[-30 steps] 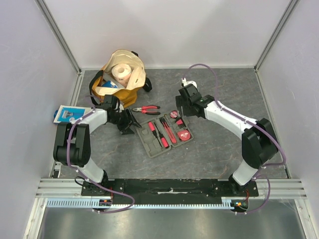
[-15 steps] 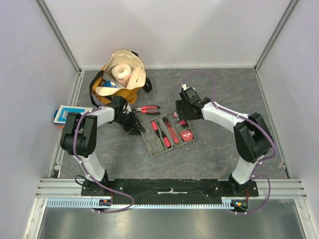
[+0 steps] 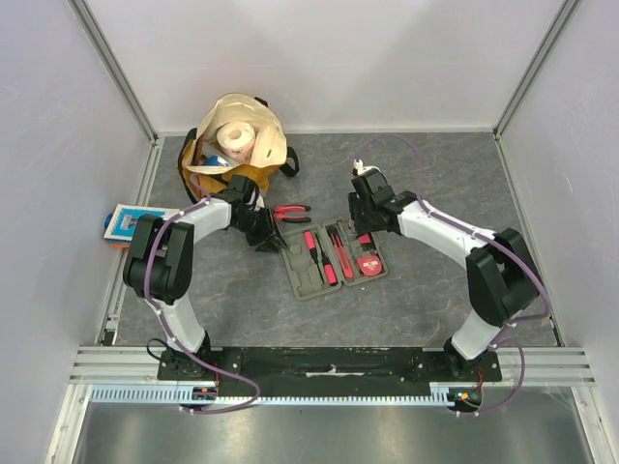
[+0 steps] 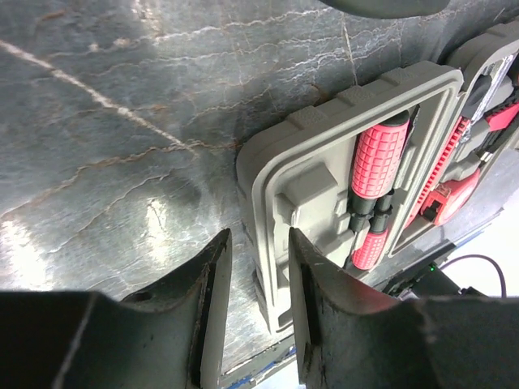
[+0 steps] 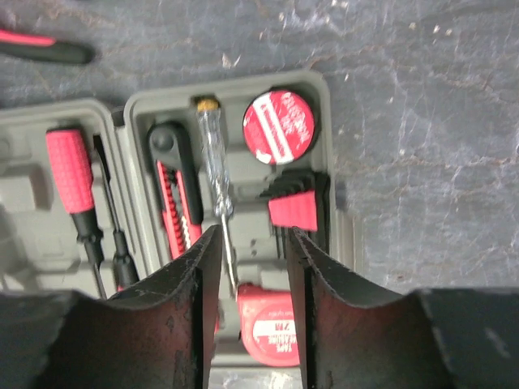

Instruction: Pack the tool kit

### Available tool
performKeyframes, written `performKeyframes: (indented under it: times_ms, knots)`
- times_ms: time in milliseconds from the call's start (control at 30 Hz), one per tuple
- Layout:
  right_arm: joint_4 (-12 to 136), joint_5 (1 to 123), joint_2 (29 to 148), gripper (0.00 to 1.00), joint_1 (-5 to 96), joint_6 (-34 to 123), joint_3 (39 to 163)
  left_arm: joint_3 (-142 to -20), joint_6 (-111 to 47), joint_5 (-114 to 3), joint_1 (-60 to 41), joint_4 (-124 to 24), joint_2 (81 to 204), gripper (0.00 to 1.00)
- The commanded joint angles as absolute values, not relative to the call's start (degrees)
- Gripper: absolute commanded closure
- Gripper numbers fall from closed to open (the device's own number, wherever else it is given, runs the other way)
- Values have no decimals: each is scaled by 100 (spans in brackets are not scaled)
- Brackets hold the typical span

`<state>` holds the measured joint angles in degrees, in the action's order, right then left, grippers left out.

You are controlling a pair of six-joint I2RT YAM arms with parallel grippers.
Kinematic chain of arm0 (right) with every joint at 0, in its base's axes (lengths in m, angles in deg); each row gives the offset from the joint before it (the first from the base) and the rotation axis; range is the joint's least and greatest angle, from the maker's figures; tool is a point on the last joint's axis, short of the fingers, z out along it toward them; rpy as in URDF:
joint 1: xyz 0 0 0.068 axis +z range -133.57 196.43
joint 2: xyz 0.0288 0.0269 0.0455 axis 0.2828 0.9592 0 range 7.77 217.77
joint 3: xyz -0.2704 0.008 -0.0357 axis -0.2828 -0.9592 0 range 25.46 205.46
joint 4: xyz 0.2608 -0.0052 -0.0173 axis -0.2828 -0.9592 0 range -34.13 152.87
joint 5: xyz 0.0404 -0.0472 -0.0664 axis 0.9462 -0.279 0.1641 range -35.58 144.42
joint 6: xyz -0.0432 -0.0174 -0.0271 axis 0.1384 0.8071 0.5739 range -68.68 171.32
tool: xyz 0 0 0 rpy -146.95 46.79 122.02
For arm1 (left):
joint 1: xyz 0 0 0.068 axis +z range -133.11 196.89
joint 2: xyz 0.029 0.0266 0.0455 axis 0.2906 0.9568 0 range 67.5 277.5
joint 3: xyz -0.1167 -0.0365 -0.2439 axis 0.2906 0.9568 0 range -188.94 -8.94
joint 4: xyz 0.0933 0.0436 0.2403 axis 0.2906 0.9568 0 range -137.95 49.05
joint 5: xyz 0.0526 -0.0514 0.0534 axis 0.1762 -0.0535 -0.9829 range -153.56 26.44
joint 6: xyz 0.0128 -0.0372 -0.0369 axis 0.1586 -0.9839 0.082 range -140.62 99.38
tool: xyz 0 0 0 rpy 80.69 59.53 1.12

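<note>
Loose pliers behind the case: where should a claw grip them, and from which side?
Across both red handles of the pliers, from straight above. They lie flat on the table beyond the case, handles side by side, so likely only a top-down pinch can close around them.

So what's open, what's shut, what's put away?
tool case, open, lying flat.
pliers, left out beside case.
tape measure, in its slot.
red-handled screwdriver, in its slot.
bag, open.
left end effector, jaws apart astride case rim, grip unclear.
right end effector, jaws apart over case.
</note>
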<state>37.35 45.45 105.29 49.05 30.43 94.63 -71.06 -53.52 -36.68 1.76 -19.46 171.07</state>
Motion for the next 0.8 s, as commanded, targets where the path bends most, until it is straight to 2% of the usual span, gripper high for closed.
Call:
performKeyframes:
  times_ms: [0,133,367,767]
  knots:
    - [3633,4818,9971,58,5061,3154,9016,-7037,-5094,-4035,178,-1948,16638,59]
    - [3308,4923,9839,64,5141,3145,8761,-6949,-5120,-4079,169,-1948,16462,58]
    - [3202,5003,9874,69,5316,3040,8374,-6809,-5129,-4167,169,-1948,16163,55]
    - [3228,4976,10190,82,5404,2803,7899,-6694,-5164,-4176,169,-1957,16040,55]
